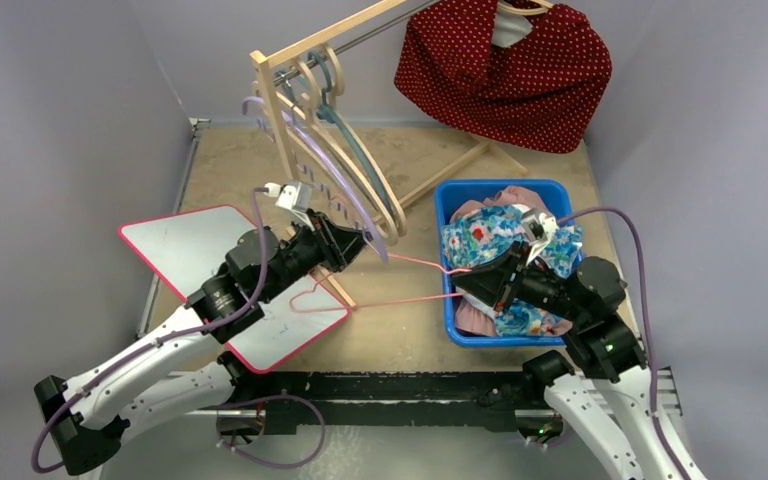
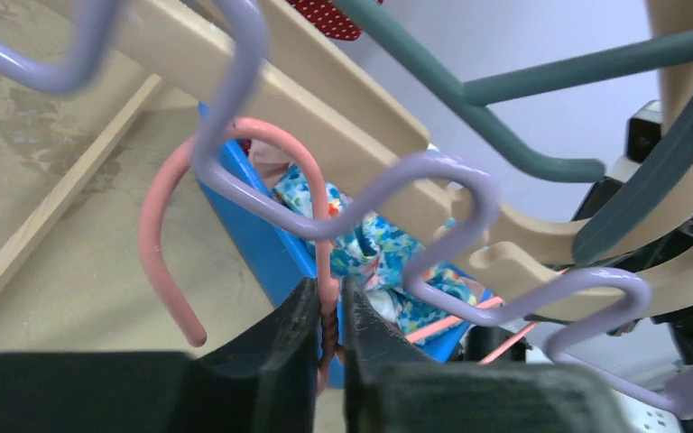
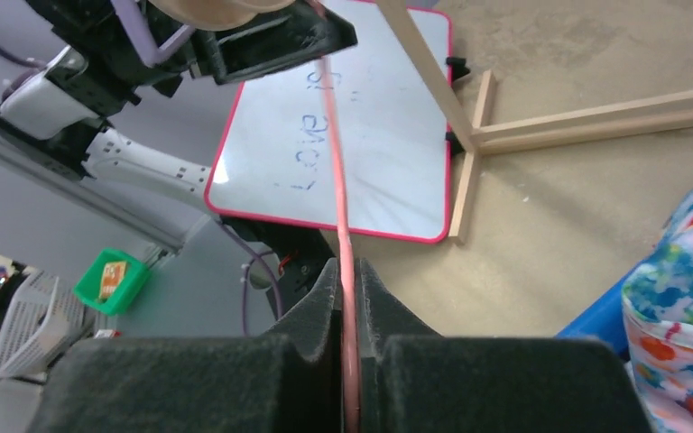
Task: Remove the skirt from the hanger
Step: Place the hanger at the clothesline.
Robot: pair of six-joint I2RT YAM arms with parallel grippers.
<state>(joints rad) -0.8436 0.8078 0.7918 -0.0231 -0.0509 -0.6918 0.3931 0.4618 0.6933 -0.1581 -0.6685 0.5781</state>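
left gripper [image 2: 328, 302] clamps the pink hanger [image 1: 415, 263] at the neck | right gripper [image 3: 347, 275] clamps its arm | risk: if we pull, the hook [image 2: 151, 230] snags the lilac hanger [image 2: 442, 165] and tips the rack [image 1: 272, 110]

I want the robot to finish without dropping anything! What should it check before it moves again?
1. Left gripper shut on the pink hanger below its hook: ok.
2. Right gripper shut on the hanger's wire: ok.
3. Floral skirt lying in the blue bin: ok.
4. Skirt fully free of the hanger: cannot tell, the right gripper hides that end.
5. Hanger's hook clear of the purple hanger crossing in front of it: cannot tell.
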